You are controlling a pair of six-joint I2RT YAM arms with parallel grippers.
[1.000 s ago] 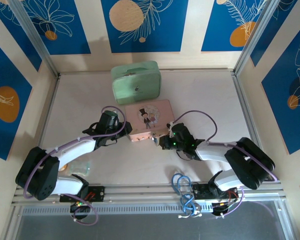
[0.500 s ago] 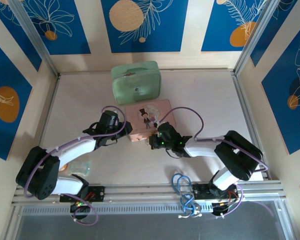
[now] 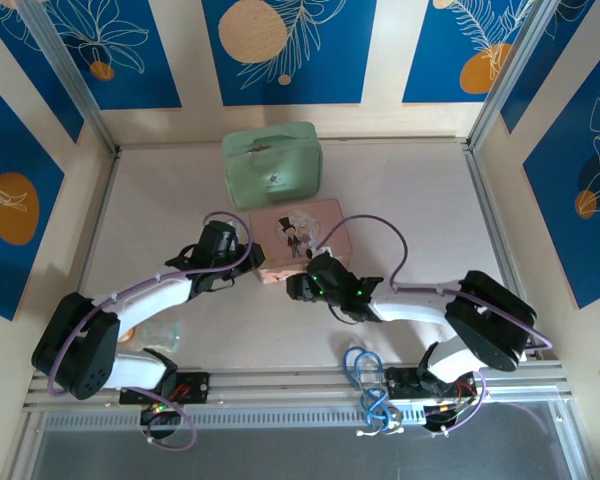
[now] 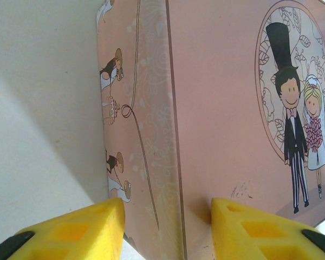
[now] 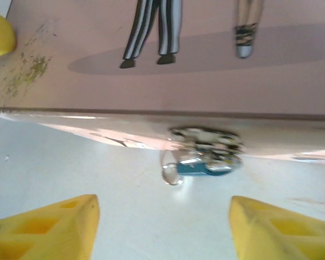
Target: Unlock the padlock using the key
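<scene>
Now the small blue padlock with the thin silver loop point(image 5: 203, 168) hangs at the front edge of the pink picture box point(image 5: 206, 81), just above the white table point(image 5: 70, 162). The right gripper point(image 5: 163, 219) has let go, its yellow fingers wide apart, with the lock straight ahead between them. The left gripper point(image 4: 165, 222) sits over the box's corner; I cannot tell if it squeezes. The key is lost in the blur. I think the right one should go in slowly and straight while the left holds the box steady.
</scene>
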